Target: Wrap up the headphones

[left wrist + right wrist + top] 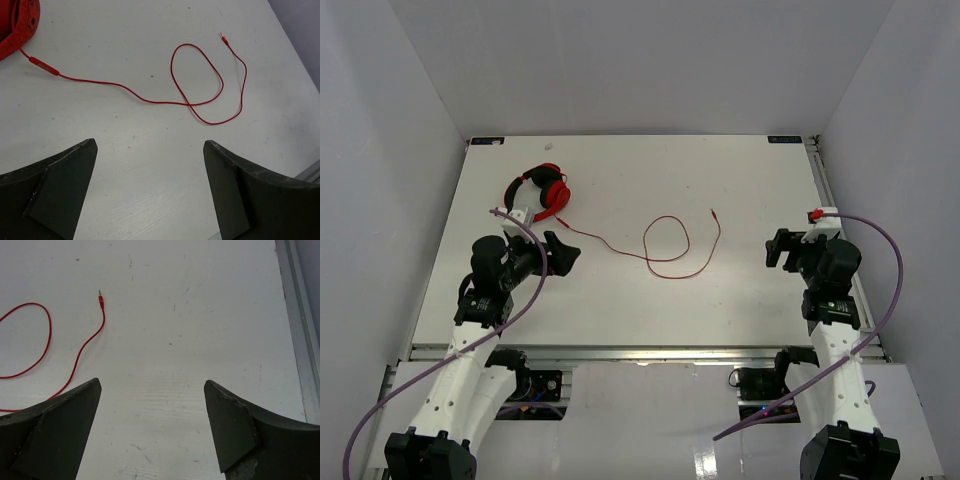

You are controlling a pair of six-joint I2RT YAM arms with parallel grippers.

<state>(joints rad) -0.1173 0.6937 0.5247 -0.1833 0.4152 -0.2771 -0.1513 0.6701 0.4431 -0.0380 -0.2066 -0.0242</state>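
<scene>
The red headphones with a black headband lie at the table's back left; one earcup edge shows in the left wrist view. Their thin red cord runs right across the table, makes one loop and ends in a plug, which also shows in the left wrist view and the right wrist view. My left gripper is open and empty, just in front of the headphones. My right gripper is open and empty, to the right of the plug.
The white table has a metal rail along its right edge and front edge. White walls enclose the left, back and right. Thick purple cables hang from both arms.
</scene>
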